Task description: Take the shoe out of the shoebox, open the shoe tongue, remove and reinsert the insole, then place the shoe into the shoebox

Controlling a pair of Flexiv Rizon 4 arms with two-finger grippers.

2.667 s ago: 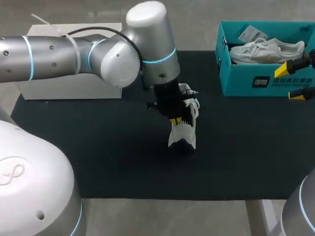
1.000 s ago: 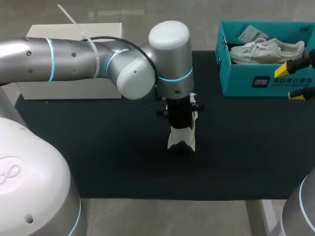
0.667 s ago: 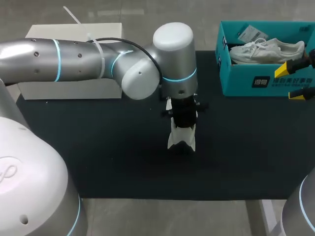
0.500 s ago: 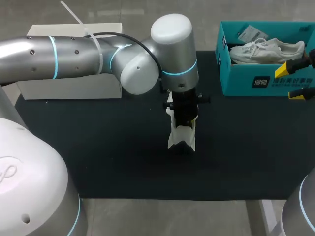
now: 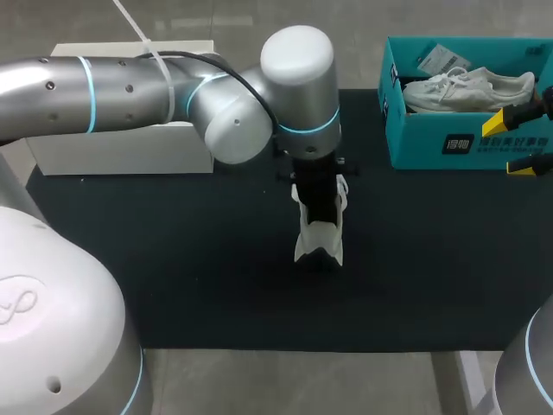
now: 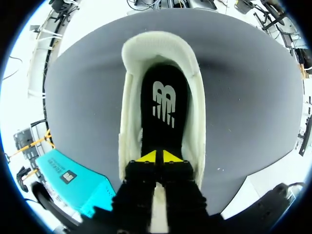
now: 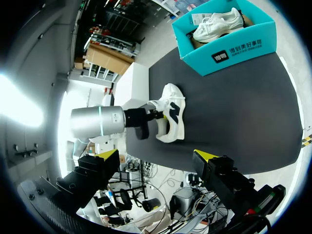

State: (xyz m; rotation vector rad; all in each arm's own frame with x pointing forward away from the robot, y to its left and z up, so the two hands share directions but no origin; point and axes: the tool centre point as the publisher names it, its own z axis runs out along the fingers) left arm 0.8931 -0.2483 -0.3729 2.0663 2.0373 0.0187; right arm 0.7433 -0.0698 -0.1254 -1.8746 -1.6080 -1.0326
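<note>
Though closed, left gripper inside shoe.

Cream-white on the shoe, black on its insole with a white emblem, and seemingly a dark patch on the shoe's side, hard to make out from afar. Teal on the shoebox with a black-and-white label, white on the second shoe inside. Black on the table, bright yellow tips over black fingers on the left gripper and right gripper, silver with blue rings on the left arm.
</note>
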